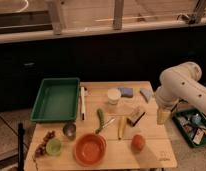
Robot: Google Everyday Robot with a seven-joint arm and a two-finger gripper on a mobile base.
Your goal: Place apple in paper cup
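The apple [138, 143], small, round and orange-red, lies on the wooden table [158, 152] near its front right. The paper cup [114, 95], short and cream-white, stands upright at the table's back middle, well apart from the apple. My white arm reaches in from the right. Its gripper [162, 117] hangs pointing down beside the table's right edge, above and to the right of the apple. The gripper is open and holds nothing.
A green tray [56, 98] sits at the back left. An orange bowl [90, 149], a metal cup [69, 130], a light-green cup [54, 146] and grapes [43, 142] stand front left. A banana [121, 128], a brush [136, 116] and a blue sponge [127, 92] lie mid-table. A bin [193, 125] stands at right.
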